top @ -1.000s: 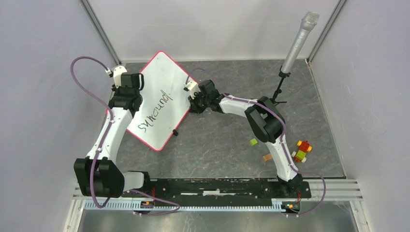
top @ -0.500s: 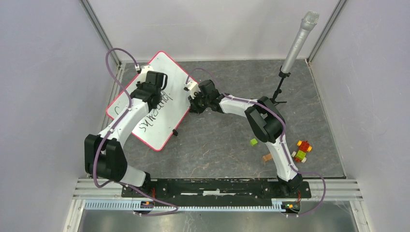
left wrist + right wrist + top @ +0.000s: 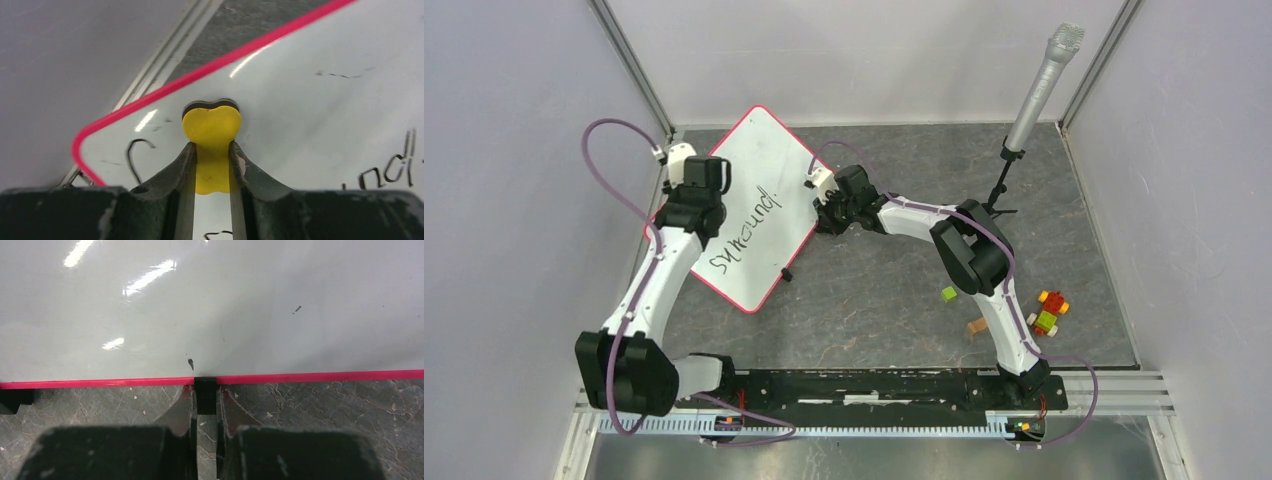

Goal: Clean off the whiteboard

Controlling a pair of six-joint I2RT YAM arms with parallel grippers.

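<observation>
Pinched narrow, the left gripper (image 3: 212, 152) has a yellow heart-shaped eraser (image 3: 211, 125) clamped between its fingers (image 3: 182, 162). The eraser's dark underside presses flat on the whiteboard (image 3: 769, 160), close to the board's rounded left corner and its pink rim (image 3: 150, 97). The whiteboard stands tilted on the grey table (image 3: 884, 300) at the far left, turned cornerwise, with its left corner near the wall rail. Black handwriting (image 3: 746, 232) runs across the board's middle, and a few stray strokes sit just beside the eraser.

At the board's right edge, the right gripper (image 3: 205, 405) is closed tight on a small black clip (image 3: 205, 385) that sits on the rim. Its fingers lie low over the table.

Further right, well apart from the board, a microphone (image 3: 1042, 85) stands on its stand. A few small coloured blocks (image 3: 1046, 312) lie near the right arm's base.
</observation>
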